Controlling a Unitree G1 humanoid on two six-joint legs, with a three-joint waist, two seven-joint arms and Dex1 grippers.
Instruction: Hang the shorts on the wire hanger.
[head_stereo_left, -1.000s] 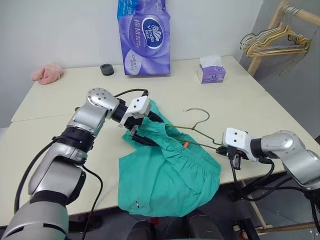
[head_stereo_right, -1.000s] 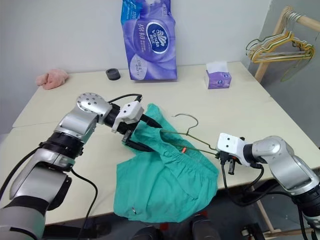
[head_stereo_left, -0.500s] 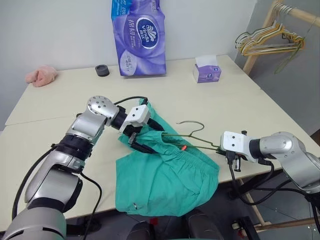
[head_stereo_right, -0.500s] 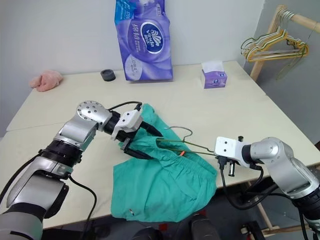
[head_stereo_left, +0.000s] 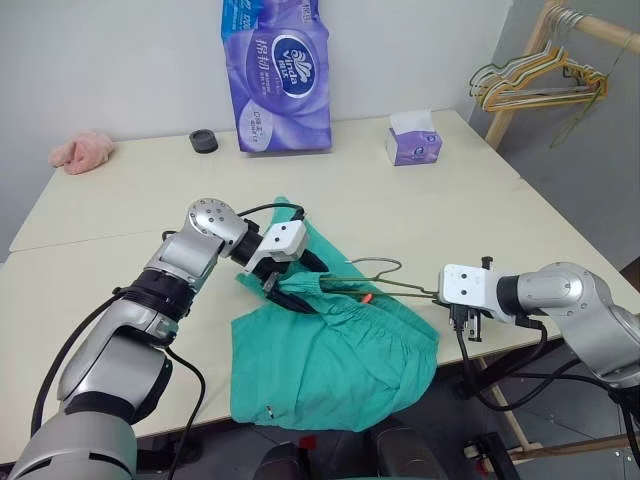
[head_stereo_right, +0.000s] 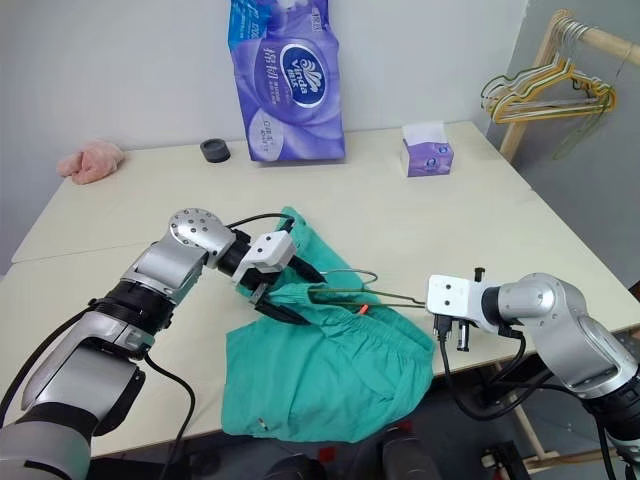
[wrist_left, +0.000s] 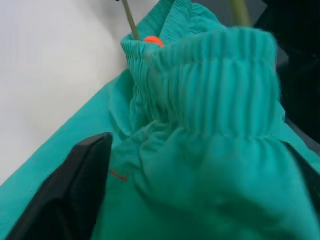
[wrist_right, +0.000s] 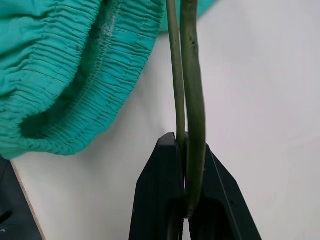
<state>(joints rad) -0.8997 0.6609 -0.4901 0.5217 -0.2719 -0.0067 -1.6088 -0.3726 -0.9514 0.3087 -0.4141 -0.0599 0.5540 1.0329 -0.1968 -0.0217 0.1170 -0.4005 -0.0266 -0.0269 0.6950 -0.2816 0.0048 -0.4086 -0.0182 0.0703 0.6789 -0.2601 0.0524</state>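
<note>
Your right gripper (head_stereo_right: 440, 316) has its fingers pressed together on the corner of the wire hanger (head_stereo_right: 385, 295); the right wrist view shows two strands of the wire (wrist_right: 187, 75) pinched between the black fingers (wrist_right: 165, 190). From there the hanger runs away from those fingers toward your left gripper (head_stereo_right: 285, 290), its hook lying over the shorts (head_stereo_right: 330, 370). Your left fingers are spread around a bunched part of the shorts' waistband (wrist_left: 215, 100), one black finger (wrist_left: 70, 190) lying against the cloth; you cannot tell whether they grip it. The shorts lie spread on the tabletop (head_stereo_right: 450, 220) between the two sets of fingers, hanging over its near edge, with the orange drawstring (head_stereo_right: 362, 309) just beside the wire.
</note>
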